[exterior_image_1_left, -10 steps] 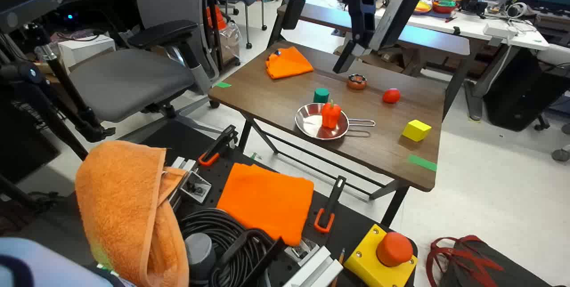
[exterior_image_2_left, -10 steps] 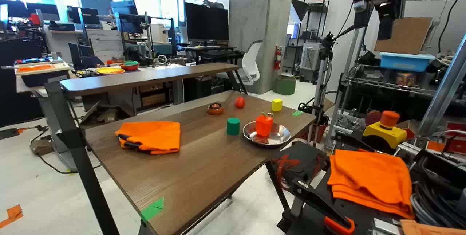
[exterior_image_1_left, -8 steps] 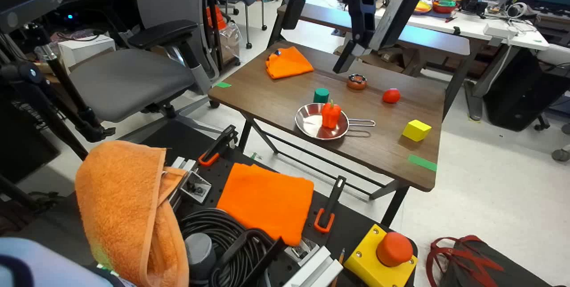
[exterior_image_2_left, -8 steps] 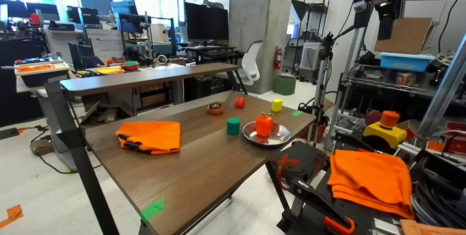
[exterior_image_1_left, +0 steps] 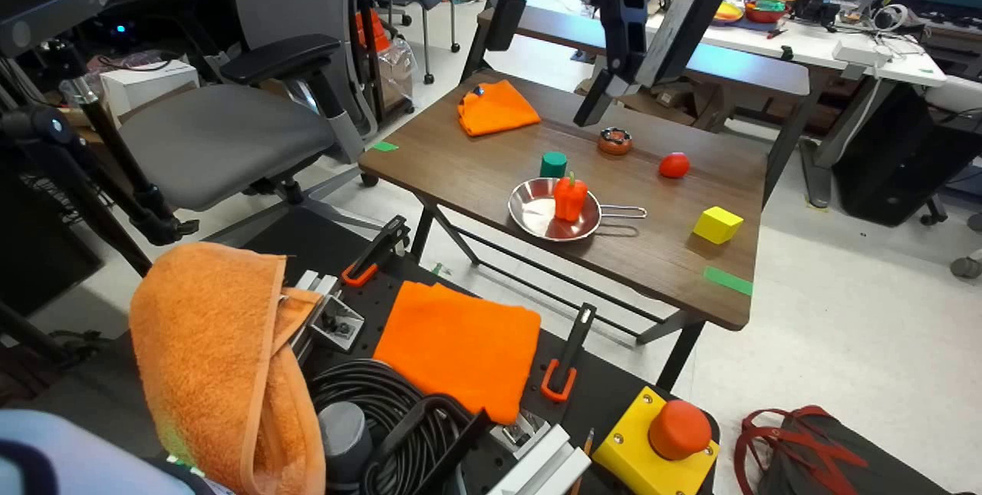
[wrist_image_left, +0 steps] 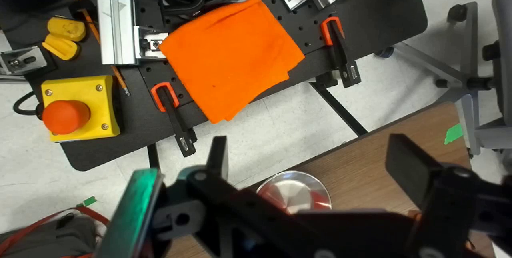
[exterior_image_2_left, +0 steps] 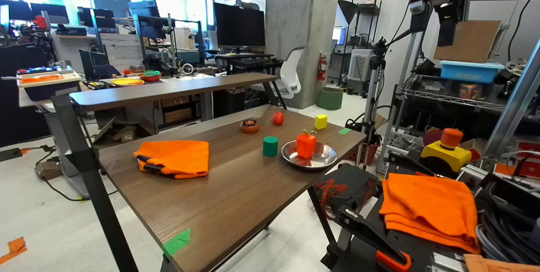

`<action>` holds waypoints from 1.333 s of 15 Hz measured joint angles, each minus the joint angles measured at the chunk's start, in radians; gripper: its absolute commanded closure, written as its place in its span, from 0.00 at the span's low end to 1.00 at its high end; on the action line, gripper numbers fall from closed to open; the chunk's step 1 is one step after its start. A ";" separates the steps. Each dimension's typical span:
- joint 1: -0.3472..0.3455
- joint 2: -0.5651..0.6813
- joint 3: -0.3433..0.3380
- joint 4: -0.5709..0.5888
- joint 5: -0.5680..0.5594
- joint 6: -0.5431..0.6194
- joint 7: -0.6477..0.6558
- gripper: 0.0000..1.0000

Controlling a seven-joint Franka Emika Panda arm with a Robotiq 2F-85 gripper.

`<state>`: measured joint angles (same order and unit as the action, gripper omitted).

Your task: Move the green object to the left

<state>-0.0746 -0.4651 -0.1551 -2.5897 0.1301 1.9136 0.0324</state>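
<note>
The green object (exterior_image_1_left: 553, 164) is a small dark green cylinder standing upright on the brown table (exterior_image_1_left: 453, 165), and it also shows in an exterior view (exterior_image_2_left: 270, 146). It stands beside the metal pan (exterior_image_1_left: 535, 212), which holds an orange-red pepper (exterior_image_1_left: 570, 199). My gripper (exterior_image_1_left: 546, 69) is high above the table, well apart from the green object. In the wrist view, the gripper (wrist_image_left: 308, 150) has its fingers wide apart with nothing between them. The green object is hidden in the wrist view, where only part of the pan (wrist_image_left: 300, 190) shows.
An orange cloth (exterior_image_2_left: 175, 158), an orange-brown ring-like piece (exterior_image_1_left: 614, 141), a red tomato-like piece (exterior_image_1_left: 674, 166) and a yellow block (exterior_image_1_left: 718, 225) lie on the table. A raised shelf (exterior_image_2_left: 177, 90) runs along one side. A black cart (wrist_image_left: 132, 142) with clamps stands beside the table.
</note>
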 measured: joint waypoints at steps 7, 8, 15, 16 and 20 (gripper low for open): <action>-0.001 0.021 0.004 0.023 0.000 -0.001 0.011 0.00; -0.001 0.038 0.006 0.042 -0.001 -0.001 0.021 0.00; -0.003 0.272 0.069 0.293 -0.116 0.000 0.160 0.00; 0.001 0.314 0.083 0.331 -0.130 0.001 0.173 0.00; 0.036 0.484 0.135 0.461 -0.167 0.043 0.219 0.00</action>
<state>-0.0386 0.0187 -0.0202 -2.1288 -0.0372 1.9561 0.2512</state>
